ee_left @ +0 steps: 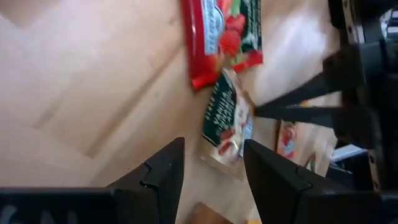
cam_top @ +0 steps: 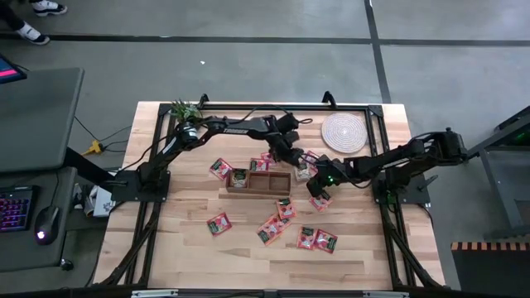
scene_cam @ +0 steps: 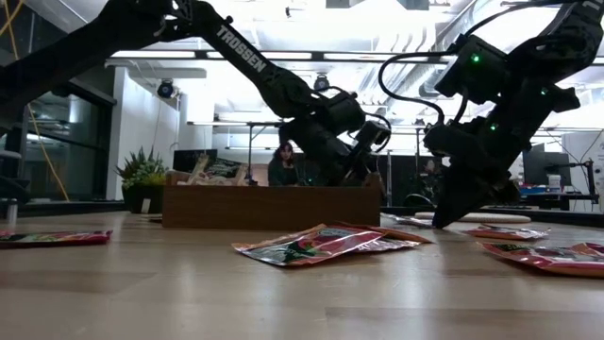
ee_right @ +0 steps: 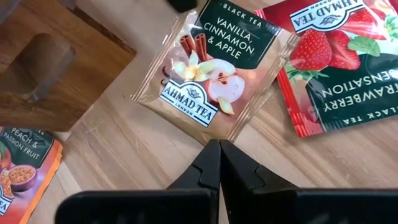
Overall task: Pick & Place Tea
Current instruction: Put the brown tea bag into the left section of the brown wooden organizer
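Note:
A pale tea sachet printed with vanilla, cinnamon and apple [ee_right: 211, 68] lies flat on the table just right of the wooden box [cam_top: 258, 182]. A red strawberry sachet [ee_right: 342, 62] lies beside it. My right gripper [ee_right: 219, 146] is shut, its tips at the pale sachet's near edge. My left gripper [ee_left: 211, 146] reaches past the box's far side to its right end and stands open. Its fingers slant down on either side of the same sachet [ee_left: 227, 118], and I cannot tell whether they touch it. My right gripper meets the pale sachet's edge [ee_right: 214, 132] with the tips of its shut fingers [ee_left: 292, 106]. They slant down from the table's right side. The sachet lies flat on the wood; whether the tips press on it or only rest beside it, I cannot tell.
Several more sachets lie loose on the near half of the table [cam_top: 273, 228], and one lies left of the box [cam_top: 219, 169]. A round woven mat [cam_top: 343, 132] sits at the far right and a small plant [cam_top: 186, 109] at the far left. A peach sachet [ee_right: 18, 174] lies by the box's corner.

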